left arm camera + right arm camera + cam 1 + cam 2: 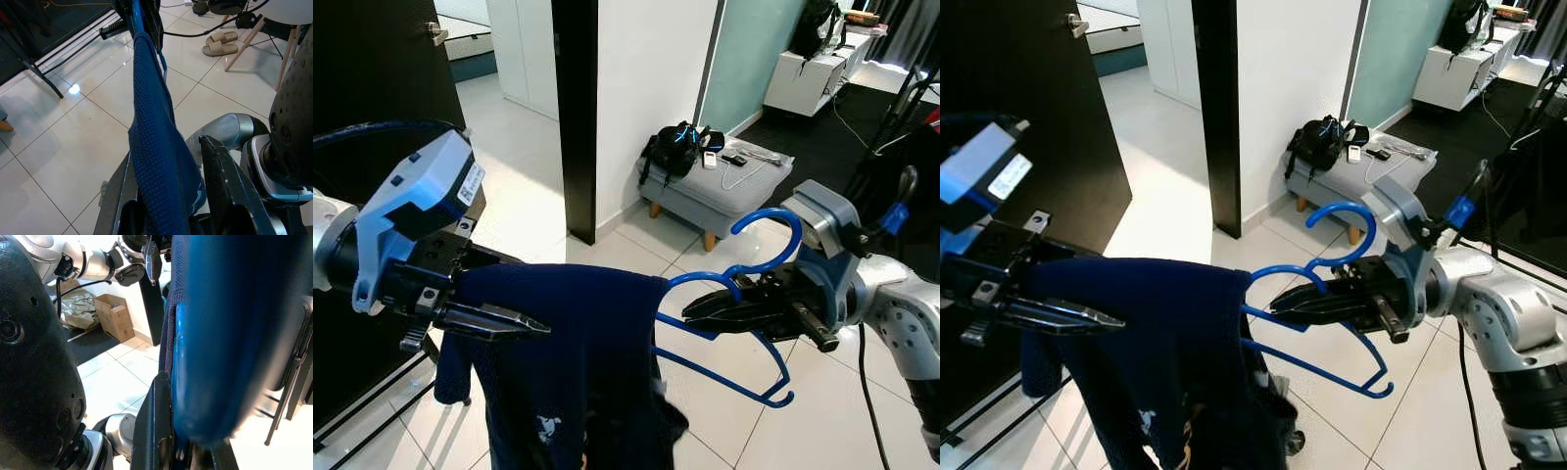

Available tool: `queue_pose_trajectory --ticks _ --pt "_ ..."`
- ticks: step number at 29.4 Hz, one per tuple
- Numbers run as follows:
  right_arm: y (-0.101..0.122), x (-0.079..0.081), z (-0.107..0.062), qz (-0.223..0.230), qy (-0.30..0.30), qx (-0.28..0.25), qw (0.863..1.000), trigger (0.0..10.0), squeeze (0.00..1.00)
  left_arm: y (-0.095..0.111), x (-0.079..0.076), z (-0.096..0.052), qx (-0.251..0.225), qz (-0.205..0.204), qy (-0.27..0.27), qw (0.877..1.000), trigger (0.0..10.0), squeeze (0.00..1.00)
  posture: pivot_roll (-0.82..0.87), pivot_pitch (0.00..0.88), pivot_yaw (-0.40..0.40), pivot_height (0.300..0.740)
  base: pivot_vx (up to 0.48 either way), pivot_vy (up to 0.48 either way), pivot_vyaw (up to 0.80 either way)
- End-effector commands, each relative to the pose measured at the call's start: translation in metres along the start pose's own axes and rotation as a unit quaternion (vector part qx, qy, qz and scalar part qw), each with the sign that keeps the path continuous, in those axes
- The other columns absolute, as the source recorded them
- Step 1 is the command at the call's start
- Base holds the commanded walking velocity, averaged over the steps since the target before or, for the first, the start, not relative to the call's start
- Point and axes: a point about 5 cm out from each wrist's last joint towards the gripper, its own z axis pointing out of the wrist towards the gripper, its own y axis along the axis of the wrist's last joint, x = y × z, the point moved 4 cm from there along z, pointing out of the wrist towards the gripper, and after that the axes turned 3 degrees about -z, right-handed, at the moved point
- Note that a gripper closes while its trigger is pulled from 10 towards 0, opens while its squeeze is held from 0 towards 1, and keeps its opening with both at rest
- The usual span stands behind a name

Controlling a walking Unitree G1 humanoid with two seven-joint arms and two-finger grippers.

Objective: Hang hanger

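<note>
— Who holds what, lower frame?
— Left gripper is open around the navy garment; right gripper is clamped on the blue hanger, hook up at centre-right.
— A rail?
— Possibly lower left, unclear; ottoman beyond.

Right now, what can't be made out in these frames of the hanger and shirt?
- Hanger: its left half is hidden under the shirt in the eye views.
- Shirt hem: cut off by the bottom edge.
- Right wrist view: close blue blur in front.
- Rail to hang on: can't tell.
- Items on the stool: too small.
</note>
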Motion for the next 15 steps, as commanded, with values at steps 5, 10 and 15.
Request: queue_pose_trajectory --ticks 5,10,15 --pt "0.003 0.002 0.004 -0.01 0.007 0.001 1.0 10.0 0.0 0.0 -0.006 0.006 0.011 0.017 -0.022 1.0 10.0 0.0 0.05 0.0 -0.02 0.74 0.0 0.0 0.0" --pt "0.002 0.003 0.007 -0.011 0.013 0.001 1.0 10.0 0.0 -0.006 -0.009 0.013 0.035 0.019 -0.035 0.999 10.0 0.0 0.05 0.0 -0.02 0.74 0.0 0.0 0.0" --pt "0.002 0.003 0.01 -0.014 0.02 0.0 1.0 10.0 0.0 -0.015 -0.01 0.021 0.059 0.02 -0.045 0.997 10.0 0.0 0.05 0.0 -0.017 0.74 0.0 0.0 0.0"
